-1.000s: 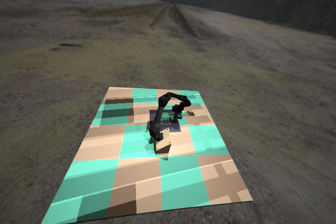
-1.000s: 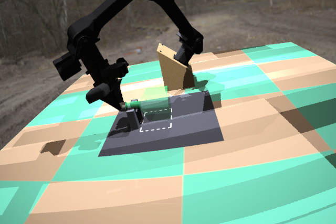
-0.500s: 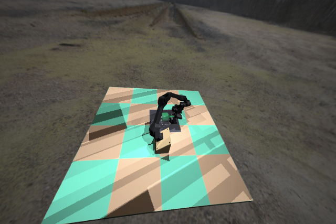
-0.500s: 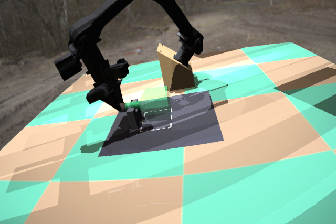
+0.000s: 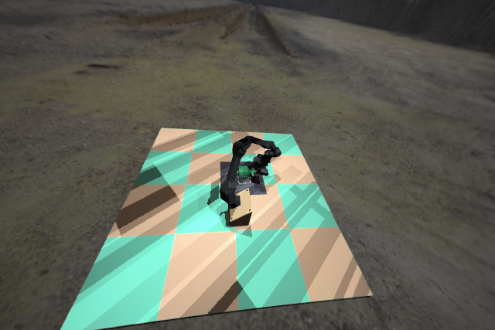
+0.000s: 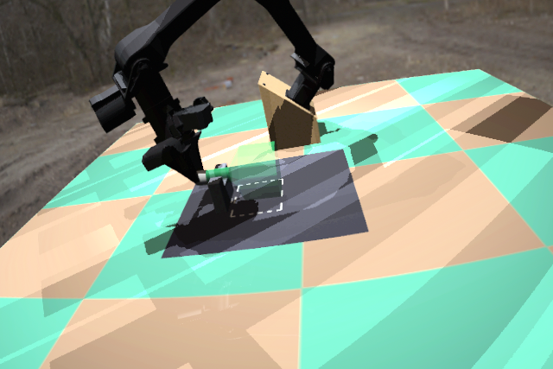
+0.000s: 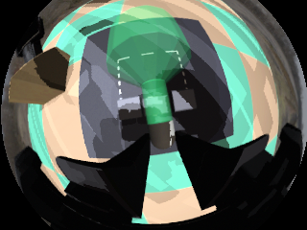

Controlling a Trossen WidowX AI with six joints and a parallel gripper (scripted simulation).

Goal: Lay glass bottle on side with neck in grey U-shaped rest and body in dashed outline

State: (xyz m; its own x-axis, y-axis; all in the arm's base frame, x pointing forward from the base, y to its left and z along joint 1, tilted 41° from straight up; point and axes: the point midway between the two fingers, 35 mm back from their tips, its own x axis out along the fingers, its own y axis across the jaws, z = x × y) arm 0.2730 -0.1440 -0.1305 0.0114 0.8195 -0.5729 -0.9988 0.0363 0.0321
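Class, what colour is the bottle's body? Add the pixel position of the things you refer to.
The bottle's body (image 5: 244,171) (image 6: 254,163) (image 7: 146,45) is see-through green, clearest in the wrist view.

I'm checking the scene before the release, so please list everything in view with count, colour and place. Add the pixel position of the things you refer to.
glass bottle (image 5: 244,171) (image 6: 254,166) (image 7: 150,57): one, green, on its side, neck end at the gripper
U-shaped rest (image 6: 219,195) (image 7: 184,100): one, grey, at the bottle's neck
dashed outline (image 6: 282,195) (image 7: 119,79): one, white, on the mat
mat (image 5: 260,189) (image 6: 321,204) (image 7: 98,115): one, dark grey, on the checkered top
checkered top (image 5: 203,270) (image 6: 402,311) (image 7: 62,125): one, green and peach, under everything
wedge block (image 5: 243,208) (image 6: 292,125) (image 7: 31,86): one, tan, under the arm's foot
arm (image 5: 231,170) (image 6: 192,12): one, black
gripper (image 5: 261,173) (image 6: 201,177) (image 7: 161,136): one, black, shut on the bottle's neck end
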